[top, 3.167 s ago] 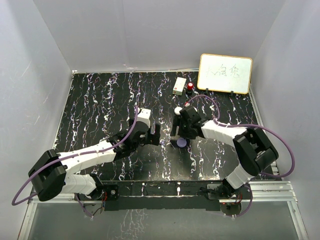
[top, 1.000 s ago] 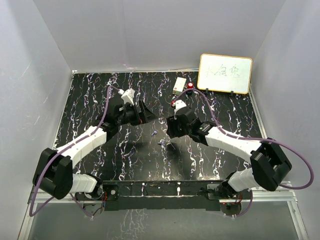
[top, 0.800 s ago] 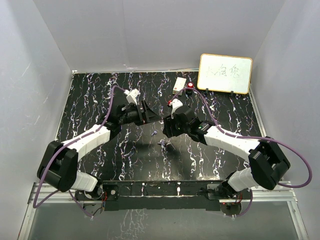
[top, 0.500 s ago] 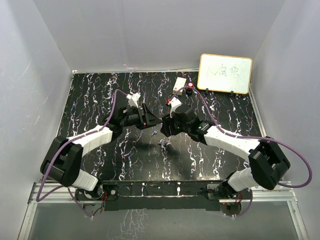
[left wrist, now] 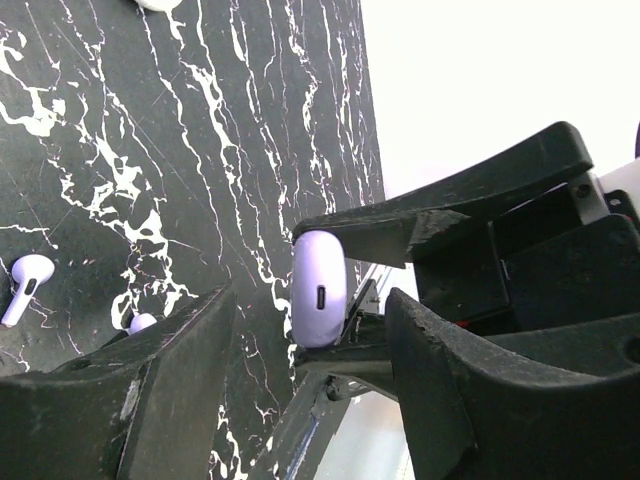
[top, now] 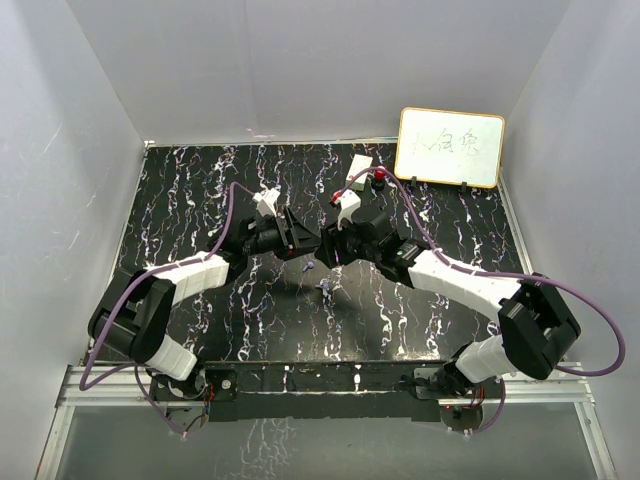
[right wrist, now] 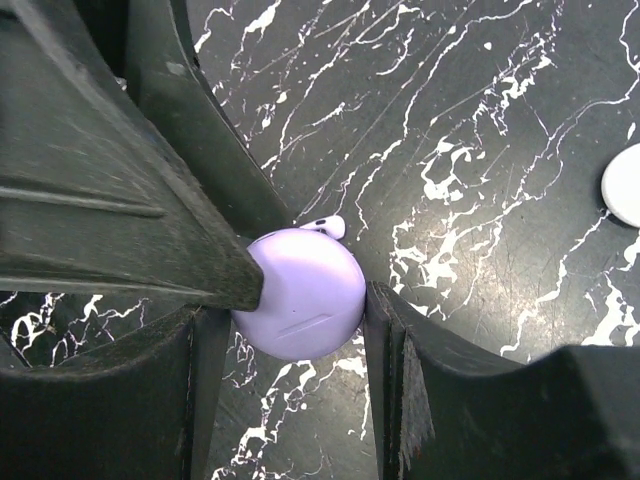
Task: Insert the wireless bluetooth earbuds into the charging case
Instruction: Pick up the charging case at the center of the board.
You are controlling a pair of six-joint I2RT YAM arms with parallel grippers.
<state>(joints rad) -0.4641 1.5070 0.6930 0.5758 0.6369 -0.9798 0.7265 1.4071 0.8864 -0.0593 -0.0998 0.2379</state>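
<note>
The black, white-veined desk has both arms reaching in to meet about midway between its left and right edges, roughly as far from the near edge as from the far one. We read this as a hand-over or a two-handed hold. The case has to be steadied, and probably opened, before anything can go into it.

The right gripper is clamped on the charging case, one finger against each side, and holds it clear of the desk. The left gripper is spread wide, with its fingers to either side of the case and touching nothing that we can see. We judge it is lined up to take hold.

The charging case is a smooth lilac pebble. It looks round face-on in the right wrist view, with a faint line pressed into its face. Edge-on in the left wrist view it is slim and shows a small dark port slot. We see no lid standing open, so we take it to be shut.

The earbuds lie loose on the desk just on the near-edge side of the grippers, close together but apart. The clearer one is pale lilac-white, with a short stem and a dark slit.
</note>
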